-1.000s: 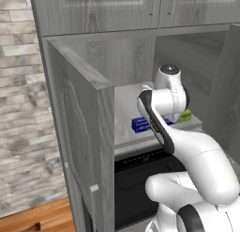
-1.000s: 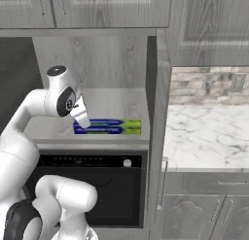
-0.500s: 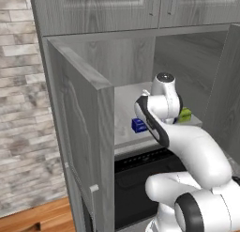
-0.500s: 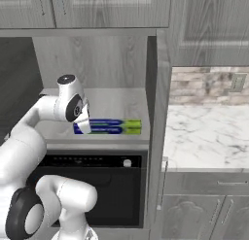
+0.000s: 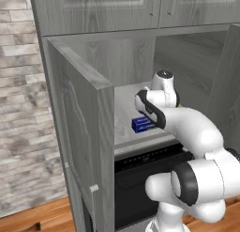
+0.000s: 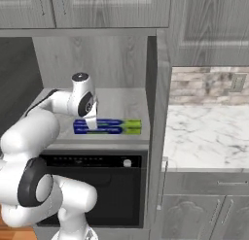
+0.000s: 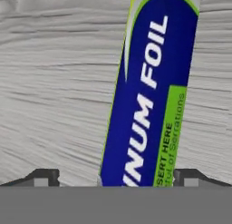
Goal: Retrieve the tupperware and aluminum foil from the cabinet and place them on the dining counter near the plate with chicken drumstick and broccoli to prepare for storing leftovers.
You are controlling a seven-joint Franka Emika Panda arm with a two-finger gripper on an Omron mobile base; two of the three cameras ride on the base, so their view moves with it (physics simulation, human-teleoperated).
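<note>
The aluminum foil is a long blue box with a green end, lying flat on the open cabinet shelf. Its blue end pokes out from behind my forearm in the left base view. My gripper points down onto the box near its blue end. In the hand view the foil runs up between my two fingertips, and the gripper stands open astride it with a wide gap on the left but almost none on the right. The tupperware, the plate with the chicken drumstick and broccoli, and the dining counter are out of view.
The cabinet's grey door stands swung open at the left, close to my arm. A black built-in oven sits under the shelf. A marble counter with a stone backsplash lies to the right, past the cabinet's side wall.
The hand has come down and moved deeper into the cabinet, ending just over the foil box. The jaws stayed open and the box has not moved.
</note>
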